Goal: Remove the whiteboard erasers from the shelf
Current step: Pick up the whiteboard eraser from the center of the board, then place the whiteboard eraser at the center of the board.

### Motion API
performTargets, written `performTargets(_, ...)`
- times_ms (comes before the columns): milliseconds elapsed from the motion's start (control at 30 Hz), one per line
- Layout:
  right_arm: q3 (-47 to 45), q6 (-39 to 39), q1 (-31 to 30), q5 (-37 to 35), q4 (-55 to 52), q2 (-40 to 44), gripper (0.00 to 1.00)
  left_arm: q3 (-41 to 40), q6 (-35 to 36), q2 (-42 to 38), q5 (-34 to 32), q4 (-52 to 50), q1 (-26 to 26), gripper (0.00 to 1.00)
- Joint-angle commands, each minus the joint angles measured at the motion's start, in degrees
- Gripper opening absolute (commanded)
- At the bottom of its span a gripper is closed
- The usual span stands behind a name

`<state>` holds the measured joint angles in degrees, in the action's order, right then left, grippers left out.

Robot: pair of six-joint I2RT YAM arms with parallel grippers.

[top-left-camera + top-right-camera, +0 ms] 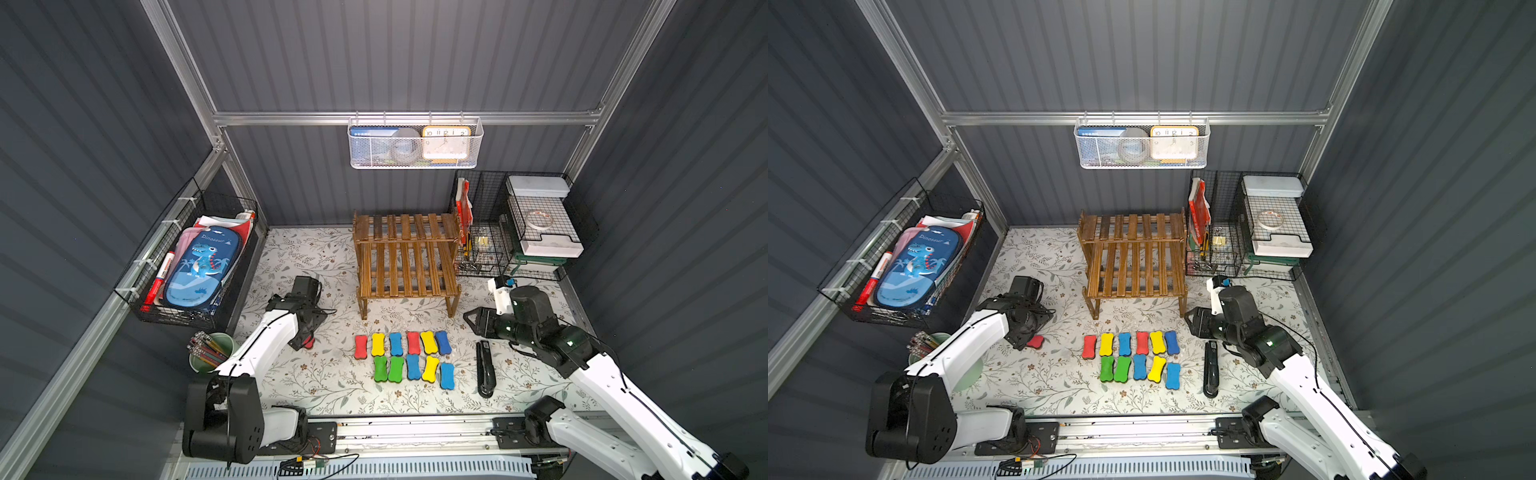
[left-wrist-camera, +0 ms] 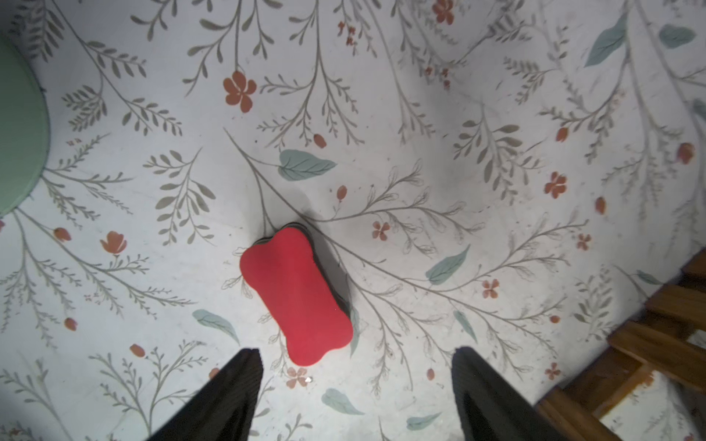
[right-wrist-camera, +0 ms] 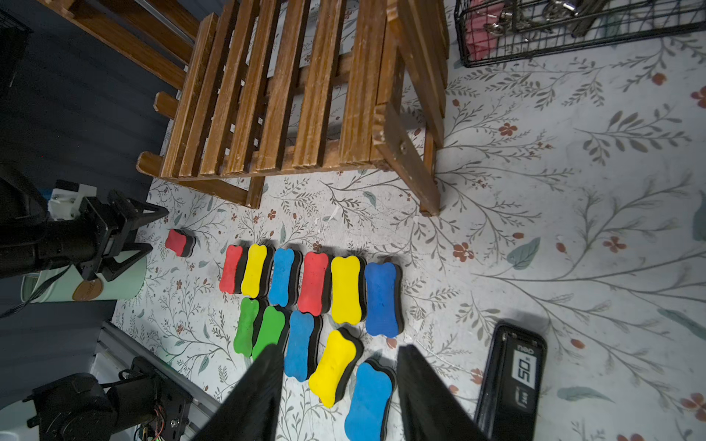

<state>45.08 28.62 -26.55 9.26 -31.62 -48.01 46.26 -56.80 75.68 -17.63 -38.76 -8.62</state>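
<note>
Floral mat point(image 2: 496, 114) holds red eraser point(image 2: 294, 298) just ahead of left gripper point(image 2: 355, 350).

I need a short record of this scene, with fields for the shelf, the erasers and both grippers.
shelf: both tiers bare
grouped erasers: eleven, in two rows on the table in front of the shelf
lone red eraser: flat on the table, apart from the rows
left gripper: open, above the lone red eraser, not gripping it
right gripper: open, empty, near the stapler
</note>
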Motion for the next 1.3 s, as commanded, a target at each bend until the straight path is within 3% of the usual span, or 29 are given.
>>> performTargets(0, -0.6, 0.2, 0.5, 0.9, 1.1, 0.5, 0.53, -3.5, -1.8, 1.5, 0.0, 1.5, 0.3, 0.81)
performTargets(500, -0.4, 0.5, 1.3, 0.8, 0.2, 1.5, 0.53, -3.2, -2.2, 8.6, -5.0, 5.2, 0.4, 0.58)
performTargets(600, -0.5, 0.6, 1.4, 0.7, 0.2, 1.5, 0.52, -3.5, -1.5, 9.4, -3.6, 5.7, 0.5, 0.46)
performTargets(733, -0.4, 0.5, 1.5, 0.6, 0.0, 1.6, 0.53, -3.5, -0.6, 6.0, -2.1, 4.3, 0.5, 0.34)
performTargets(867, -0.5, 0.8, 1.6, 1.1, 0.5, 1.5, 0.53, -2.3, 2.3, -0.7, -2.4, -1.0, -1.3, 0.31)
performTargets(1000, -0.9, 0.9, 1.6, 1.1, 0.7, 2.0, 0.53, -3.2, 1.9, -8.7, -1.9, -6.8, -9.9, 0.31)
performTargets(1267, -1.6, 1.1, 1.6, 1.4, 0.6, 2.6, 0.52, -4.7, -12.4, -11.8, -1.4, -20.7, -39.2, 0.29)
